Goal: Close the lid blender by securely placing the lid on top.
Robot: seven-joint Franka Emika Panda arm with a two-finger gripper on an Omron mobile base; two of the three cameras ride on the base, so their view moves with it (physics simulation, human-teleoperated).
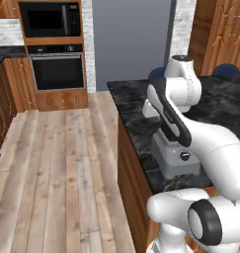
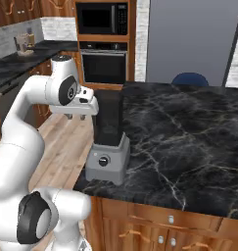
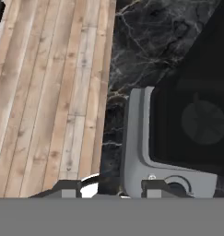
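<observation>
Here, in the left base view, the white arm bends across the dark marble counter (image 1: 136, 116) and hides most of the blender (image 1: 175, 157); only its boxy grey base and the round black knob (image 1: 184, 157) show, close to the counter's front edge, with wooden floor (image 1: 57, 163) open to the left and a built-in oven (image 1: 57, 69) with a microwave (image 1: 49, 19) above it on the far wall. The right base view shows what that one hides: the tall dark jar (image 2: 109, 117) upright on the grey base, standing at the counter's near left corner, just inside both edges. The gripper (image 2: 75, 116) hangs beside the jar's upper part, to its left and out past the counter edge over the floor; its two short fingers point down, slightly apart, with nothing between them. To the right of the blender the marble stretches bare and wide, and a blue chair back (image 2: 189, 78) rises behind the far edge. The hand view looks steeply down: the grey base and knob (image 3: 177, 186) sit at the lower right, the dark jar looms above them with a round shape dimly visible inside, and the counter edge runs up the middle with floorboards to its left. The finger tips (image 3: 69, 190) at the bottom stand apart, holding nothing. I cannot tell where the lid is.
</observation>
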